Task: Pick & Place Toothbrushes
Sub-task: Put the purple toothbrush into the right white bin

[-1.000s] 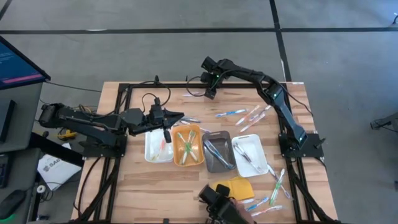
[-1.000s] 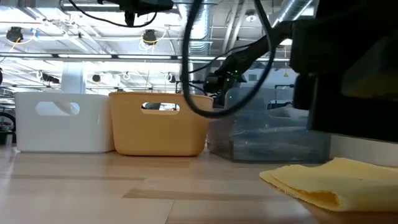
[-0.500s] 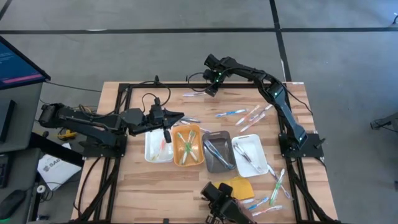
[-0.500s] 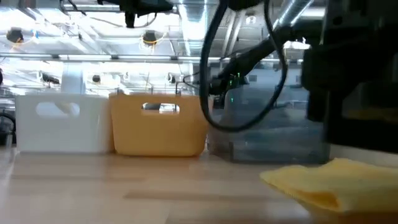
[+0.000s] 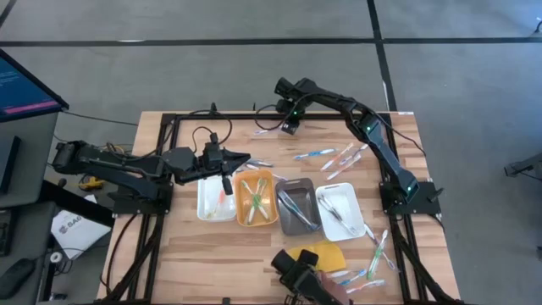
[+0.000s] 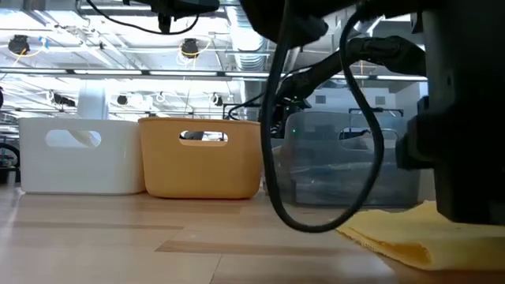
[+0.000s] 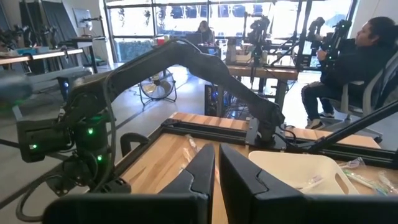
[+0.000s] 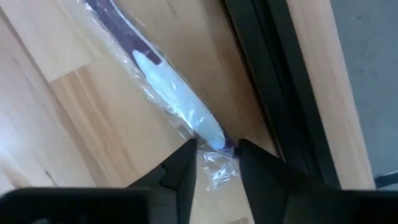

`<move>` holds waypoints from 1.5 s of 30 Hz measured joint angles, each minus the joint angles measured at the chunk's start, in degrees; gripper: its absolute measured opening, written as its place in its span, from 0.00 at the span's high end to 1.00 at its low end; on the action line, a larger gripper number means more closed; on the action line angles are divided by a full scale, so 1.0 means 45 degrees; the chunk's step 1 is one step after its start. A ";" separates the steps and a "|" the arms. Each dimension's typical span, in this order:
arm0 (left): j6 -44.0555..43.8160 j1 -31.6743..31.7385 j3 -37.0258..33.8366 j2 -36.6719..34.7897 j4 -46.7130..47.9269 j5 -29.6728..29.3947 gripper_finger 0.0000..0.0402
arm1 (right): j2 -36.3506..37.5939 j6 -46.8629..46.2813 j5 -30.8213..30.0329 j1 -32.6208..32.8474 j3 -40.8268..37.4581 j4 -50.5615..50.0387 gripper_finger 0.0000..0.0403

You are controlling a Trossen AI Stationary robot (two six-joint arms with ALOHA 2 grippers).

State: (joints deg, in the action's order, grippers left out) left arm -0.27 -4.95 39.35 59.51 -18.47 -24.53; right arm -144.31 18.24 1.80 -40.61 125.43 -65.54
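A toothbrush in a clear wrapper [image 8: 168, 93], its handle white and purple, lies flat on the wood at the table's far edge [image 5: 267, 130], beside the black frame rail [image 8: 273, 93]. My right gripper [image 8: 214, 158] points down over it. It is open, with one finger on each side of the toothbrush's end [image 8: 213, 140]. More toothbrushes lie loose on the table [image 5: 320, 154] [image 5: 377, 250] and in the trays [image 5: 257, 199]. My left gripper [image 5: 246, 158] waits shut and level above the white tray [image 5: 207, 203], holding nothing. My right gripper comes from above with its fingers [image 8: 185, 163] lying across the toothbrush, close on either side of the wrapped end [image 8: 213, 140]. The toothbrush lies flat on the table. I cannot tell whether the fingers touch the wrapper.
Several trays stand in a row at mid-table: white, orange, grey [image 5: 296, 207] and white [image 5: 340, 210]. A yellow pad [image 5: 326, 254] lies near the front edge beside a dark device [image 5: 292, 271], whose cable loops in the low view [image 6: 272, 158]. People sit beyond the table [image 7: 348, 68].
My right gripper has tipped to point more steeply down over the wrapped toothbrush at the far edge, staying close above it. The toothbrush has shifted and turned a little.
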 joint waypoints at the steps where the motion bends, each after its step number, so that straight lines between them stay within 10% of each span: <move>1: -0.0001 0.0000 0.0000 0.0000 0.0021 0.0000 0.96 | 0.0000 0.0000 -0.0099 0.0013 0.0000 -0.0015 0.78; 7: 0.0001 0.0000 0.0000 0.0000 0.0012 0.0000 0.96 | 0.0035 0.1002 -0.0206 0.0168 0.0015 -0.0521 0.97; 26: -0.0001 -0.0005 0.0000 0.0000 0.0017 0.0544 0.96 | 0.1506 0.1565 -0.0184 0.1107 0.0018 -0.3006 1.00; 38: -0.0001 -0.0005 0.0000 0.0000 0.0012 0.0534 0.96 | 0.1375 0.1434 -0.0394 0.1123 -0.0097 -0.3583 0.99; 45: -0.0001 -0.0005 0.0000 0.0000 0.0017 0.0532 0.96 | 0.1379 0.1130 -0.0652 0.0977 -0.0097 -0.3283 0.80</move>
State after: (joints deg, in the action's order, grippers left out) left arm -0.27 -4.97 39.35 59.51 -18.39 -22.14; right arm -138.10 23.33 -1.13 -36.22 124.99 -80.31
